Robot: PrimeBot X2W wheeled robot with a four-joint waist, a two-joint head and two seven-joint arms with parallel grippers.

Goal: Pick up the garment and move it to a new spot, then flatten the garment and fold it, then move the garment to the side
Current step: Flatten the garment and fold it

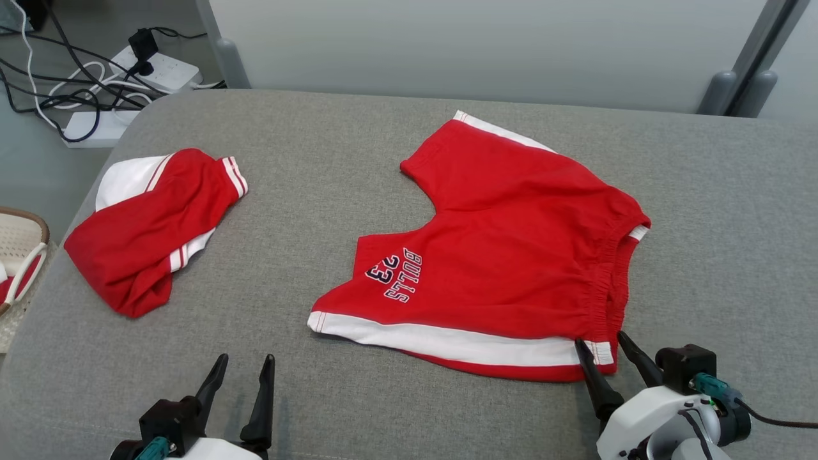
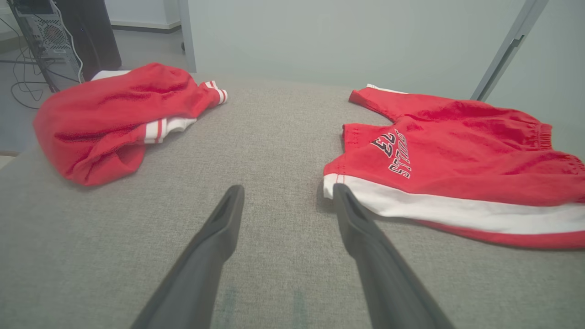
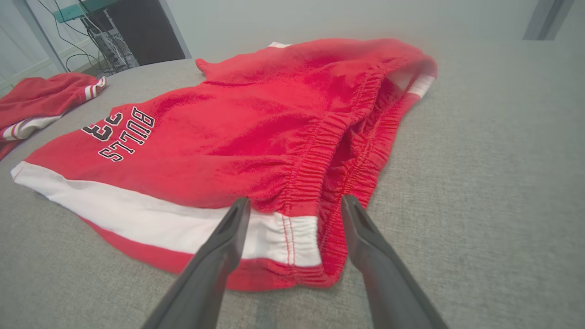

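red shorts (image 1: 511, 255): flat, mid-desk (image 1: 319, 160) | right tool (image 1: 599, 338): wide, fingers astride the near waistband corner | left tool (image 1: 246, 359): wide, empty | second red garment (image 1: 147, 223): crumpled, far left

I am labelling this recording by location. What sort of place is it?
Most likely a lab or test room, not a home: power strips with loose cables lie on the floor, a computer tower stands near the grey padded table, and plain partition panels stand behind it.
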